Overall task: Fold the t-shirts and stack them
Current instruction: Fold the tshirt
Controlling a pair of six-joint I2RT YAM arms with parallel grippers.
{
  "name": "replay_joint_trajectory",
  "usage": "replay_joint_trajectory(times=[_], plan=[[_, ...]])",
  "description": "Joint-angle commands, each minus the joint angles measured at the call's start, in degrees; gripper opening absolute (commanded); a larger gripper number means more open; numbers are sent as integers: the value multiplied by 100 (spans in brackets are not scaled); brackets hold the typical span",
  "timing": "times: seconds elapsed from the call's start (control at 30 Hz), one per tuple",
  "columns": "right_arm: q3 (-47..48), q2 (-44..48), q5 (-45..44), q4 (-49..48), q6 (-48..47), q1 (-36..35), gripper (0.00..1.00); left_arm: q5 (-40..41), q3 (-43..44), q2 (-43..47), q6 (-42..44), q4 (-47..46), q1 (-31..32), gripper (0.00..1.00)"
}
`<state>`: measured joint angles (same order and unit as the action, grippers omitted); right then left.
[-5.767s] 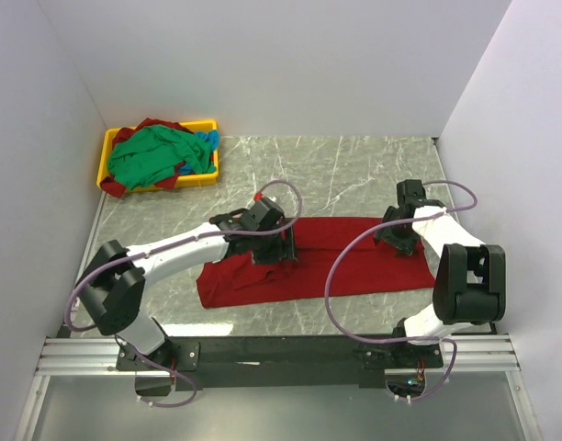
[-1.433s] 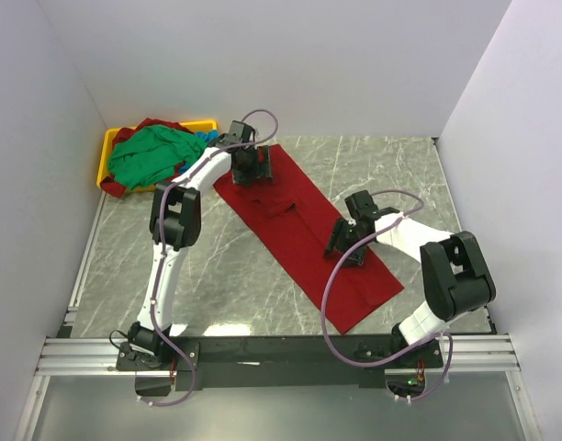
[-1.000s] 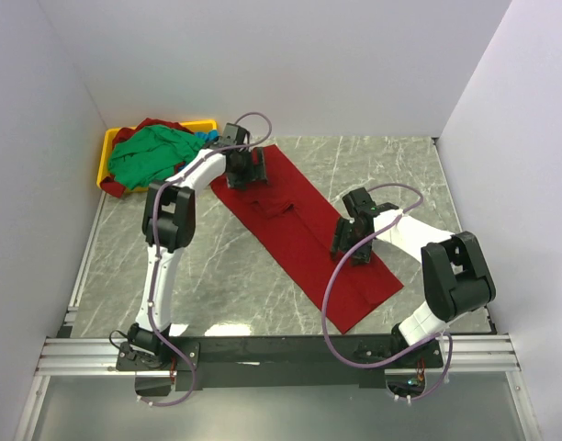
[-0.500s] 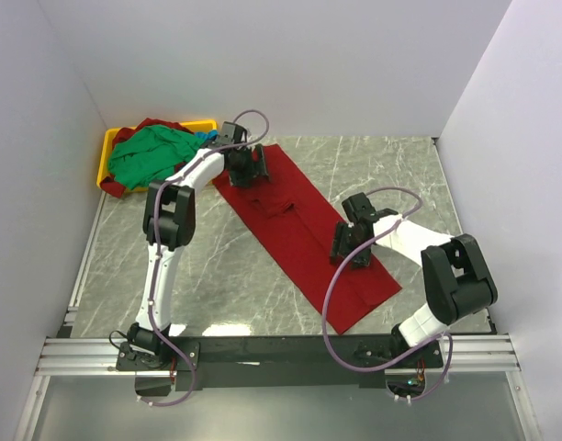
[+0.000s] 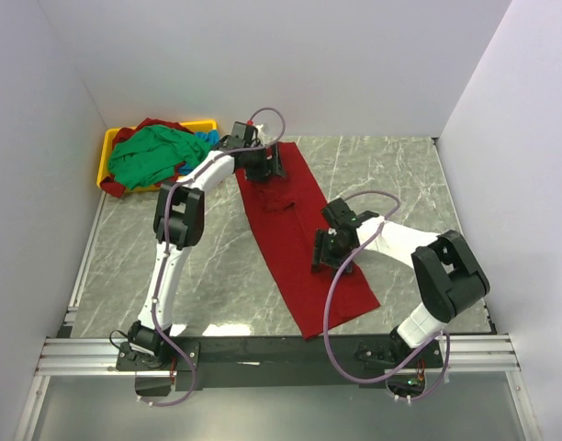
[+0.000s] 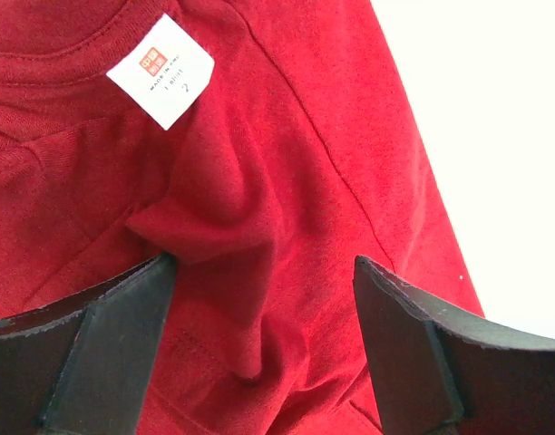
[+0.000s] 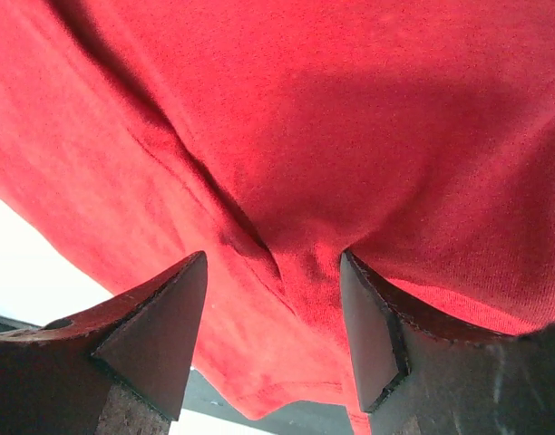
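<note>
The deep red t-shirt (image 5: 295,230) lies as a long folded strip, running from the far middle of the table to the near edge. Its white neck label (image 6: 160,71) shows in the left wrist view. My left gripper (image 5: 263,165) is on the far collar end, fingers wide apart, with a bunched ridge of red cloth (image 6: 250,272) between them. My right gripper (image 5: 325,250) is on the strip's right side near the middle, fingers apart, with a crease of red cloth (image 7: 277,263) between them. A green shirt (image 5: 152,156), a blue one (image 5: 207,140) and a red one (image 5: 148,124) lie heaped at the far left.
The yellow plastic tray (image 5: 108,147) holding the heap sits in the far left corner, close to my left gripper. White walls enclose the marble table (image 5: 400,184) on three sides. A black rail (image 5: 263,354) runs along the near edge.
The red strip has swung closer to front-to-back. My left gripper moved right along the far end. My right gripper moved left and nearer with the cloth.
</note>
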<state>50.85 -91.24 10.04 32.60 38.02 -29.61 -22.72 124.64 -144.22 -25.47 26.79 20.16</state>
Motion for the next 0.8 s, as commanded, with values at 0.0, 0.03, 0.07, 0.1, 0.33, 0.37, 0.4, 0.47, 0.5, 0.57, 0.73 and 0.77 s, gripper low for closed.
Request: replay_joint_trajectory(times=[0.0,0.03,0.07,0.1,0.33,0.37,0.4,0.47,0.5,0.57,0.73,0.77], plan=[[389,9,-99,342,171,-194,67,284,26,25,157,275,119,86],[443,62,-160,404,179,-212,67,381,25,122,139,266,128,87],[504,176,-265,475,179,-212,67,478,25,288,139,301,128,87],[609,238,-336,615,171,-230,67,601,34,385,96,318,128,87],[506,748,-696,924,21,-247,67,1349,-229,1115,-221,468,119,88],[427,809,-705,906,-5,-247,67,1419,-404,1264,-282,459,119,88],[278,827,-705,863,-14,-256,67,1454,-510,1326,-378,416,119,88],[23,932,-679,792,12,-282,67,1542,-887,1519,-476,345,128,88],[-57,976,-653,687,21,-283,67,1543,-1019,1572,-520,240,128,88],[-285,1090,-583,599,74,-335,67,1534,-1214,1590,-537,257,128,88],[-611,1249,-433,405,109,-414,67,1253,-1406,1406,-695,232,119,88],[-698,1267,-337,370,100,-432,67,1192,-1433,1371,-731,196,128,88]])
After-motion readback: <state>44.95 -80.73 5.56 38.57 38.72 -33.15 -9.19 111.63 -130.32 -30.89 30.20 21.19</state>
